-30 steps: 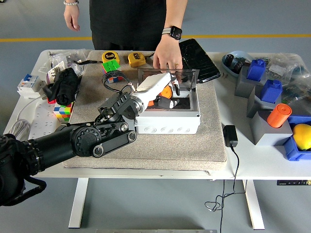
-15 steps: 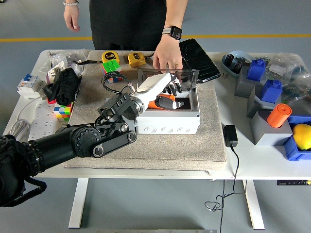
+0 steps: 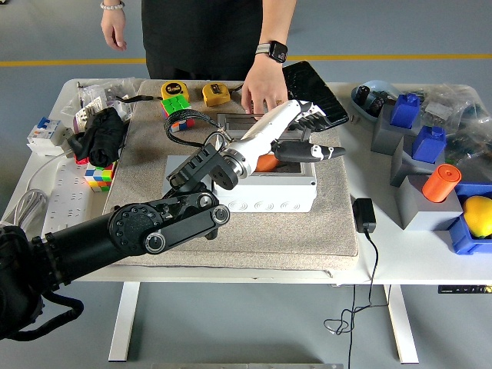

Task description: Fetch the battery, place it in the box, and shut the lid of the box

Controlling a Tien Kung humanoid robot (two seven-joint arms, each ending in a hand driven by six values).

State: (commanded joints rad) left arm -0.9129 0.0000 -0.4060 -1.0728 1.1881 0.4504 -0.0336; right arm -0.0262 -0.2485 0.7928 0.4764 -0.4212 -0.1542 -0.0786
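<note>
The white box (image 3: pixel 265 194) sits on the grey mat, its clear lid (image 3: pixel 237 120) standing open at the back. An orange battery (image 3: pixel 266 163) lies inside, partly hidden by my left hand. My left hand (image 3: pixel 311 132) is white with black fingertips. It hovers over the box's right rear corner with fingers spread and holds nothing. Its thumb (image 3: pixel 317 151) points right. A person's hand (image 3: pixel 265 94) with a watch rests just behind the lid. My right arm is out of view.
A black keyboard (image 3: pixel 315 92) lies behind the box on the right. Tape measures (image 3: pixel 174 91), a Rubik's cube (image 3: pixel 98 175) and clutter sit left. A black adapter (image 3: pixel 364 214), grey and blue blocks (image 3: pixel 419 142), an orange cylinder (image 3: pixel 440 183) and a yellow ball (image 3: pixel 478 215) sit right.
My left hand has lifted out of the box and moved right and back, fingers spreading. The orange battery stays inside the box. The person's hand has not moved.
</note>
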